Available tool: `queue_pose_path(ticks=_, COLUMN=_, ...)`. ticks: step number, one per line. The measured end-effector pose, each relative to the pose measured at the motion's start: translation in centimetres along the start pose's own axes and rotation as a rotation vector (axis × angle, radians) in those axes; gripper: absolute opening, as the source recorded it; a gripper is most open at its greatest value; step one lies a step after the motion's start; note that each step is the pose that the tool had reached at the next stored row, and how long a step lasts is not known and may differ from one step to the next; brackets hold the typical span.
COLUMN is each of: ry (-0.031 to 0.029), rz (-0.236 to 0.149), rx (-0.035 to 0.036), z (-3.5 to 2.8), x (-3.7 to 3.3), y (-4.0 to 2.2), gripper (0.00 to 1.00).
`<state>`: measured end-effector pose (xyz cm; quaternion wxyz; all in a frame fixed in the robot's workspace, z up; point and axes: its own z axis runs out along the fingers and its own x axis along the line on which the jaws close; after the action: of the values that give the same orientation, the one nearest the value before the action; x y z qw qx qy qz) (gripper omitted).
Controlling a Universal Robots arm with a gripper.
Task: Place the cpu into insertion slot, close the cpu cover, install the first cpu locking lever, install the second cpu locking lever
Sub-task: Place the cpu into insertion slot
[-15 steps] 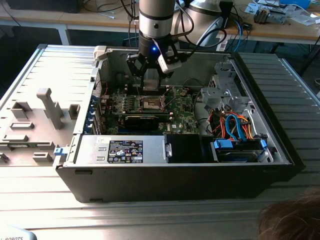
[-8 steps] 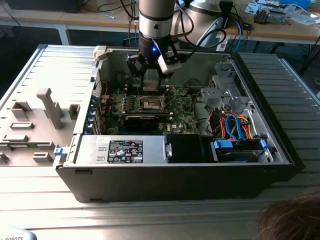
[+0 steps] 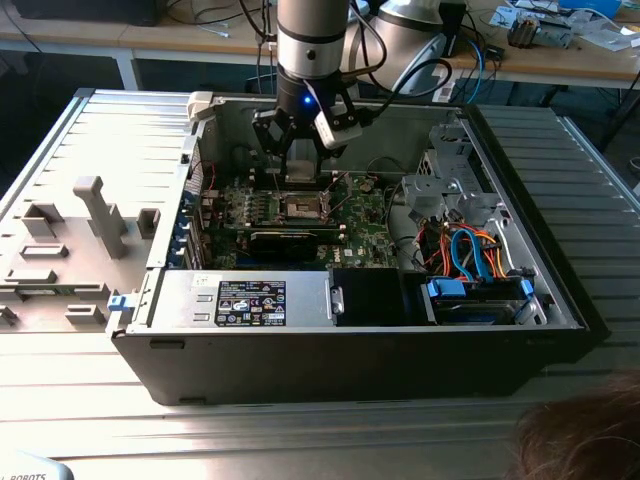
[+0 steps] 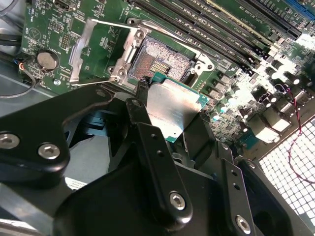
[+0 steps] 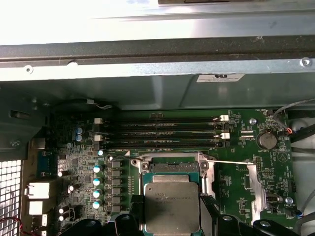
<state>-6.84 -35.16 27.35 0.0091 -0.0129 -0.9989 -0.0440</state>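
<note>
The cpu (image 4: 173, 105), a flat square chip with a silvery top and green edge, is clamped between the black fingers (image 4: 141, 96) of my gripper (image 4: 172, 115). It hangs tilted just above the near edge of the insertion slot (image 4: 160, 58), whose dark pin field lies bare. In the first wrist view the cpu (image 5: 172, 206) covers most of the insertion slot (image 5: 172, 167). The cpu cover (image 4: 93, 46) is flipped open beside the socket, as also seen in the first wrist view (image 5: 257, 189). Thin wire levers (image 4: 165, 35) stand raised. In the exterior view my gripper (image 3: 300, 165) hovers over the insertion slot (image 3: 303, 207).
The green motherboard (image 3: 365, 225) lies in an open black computer case (image 3: 350, 350). Long black memory slots (image 5: 160, 132) and a coin battery (image 5: 268, 140) flank the socket. Drive bays with blue cables (image 3: 470, 255) sit at the exterior view's right, a grey fixture tray (image 3: 70, 250) at its left.
</note>
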Motion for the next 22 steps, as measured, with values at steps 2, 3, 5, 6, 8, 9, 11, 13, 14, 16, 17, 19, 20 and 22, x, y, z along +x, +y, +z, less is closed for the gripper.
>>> queue_pose_path(ticks=2, ry=-0.0001, rz=0.0, rx=0.0, z=0.02, x=0.03, y=0.0, gripper=0.54)
queue_pose_path(ticks=3, ry=0.0, rz=0.0, rx=0.0, z=0.04, x=0.05, y=-0.01, gripper=0.54)
queue_pose_path(ticks=5, ry=0.0, rz=0.0, rx=0.0, z=0.06, x=0.07, y=-0.01, gripper=0.54)
queue_pose_path(ticks=6, ry=0.0, rz=0.0, rx=0.0, z=0.08, x=0.08, y=-0.01, gripper=0.54)
queue_pose_path(ticks=8, ry=0.0, rz=0.0, rx=0.0, z=0.11, x=0.1, y=-0.01, gripper=0.54)
queue_pose_path(ticks=9, ry=0.0, rz=0.0, rx=0.0, z=0.11, x=0.11, y=-0.01, gripper=0.54)
queue_pose_path(ticks=11, ry=-0.0001, rz=0.0, rx=-0.0001, z=0.14, x=0.12, y=-0.02, gripper=0.54)
queue_pose_path(ticks=13, ry=0.0, rz=0.0, rx=0.0, z=0.17, x=0.12, y=-0.02, gripper=0.54)
queue_pose_path(ticks=14, ry=0.0, rz=0.0, rx=0.0, z=0.18, x=0.13, y=-0.02, gripper=0.54)
queue_pose_path(ticks=16, ry=-0.0001, rz=0.0, rx=0.0, z=0.21, x=0.15, y=-0.02, gripper=0.54)
queue_pose_path(ticks=17, ry=0.0, rz=0.0, rx=0.0, z=0.23, x=0.16, y=-0.02, gripper=0.54)
queue_pose_path(ticks=19, ry=0.0, rz=0.0, rx=0.0, z=0.26, x=0.18, y=-0.03, gripper=0.54)
queue_pose_path(ticks=20, ry=0.0, rz=0.0, rx=-0.0001, z=0.28, x=0.2, y=-0.03, gripper=0.54)
queue_pose_path(ticks=22, ry=0.0, rz=0.0, rx=0.0, z=0.3, x=0.21, y=-0.03, gripper=0.54)
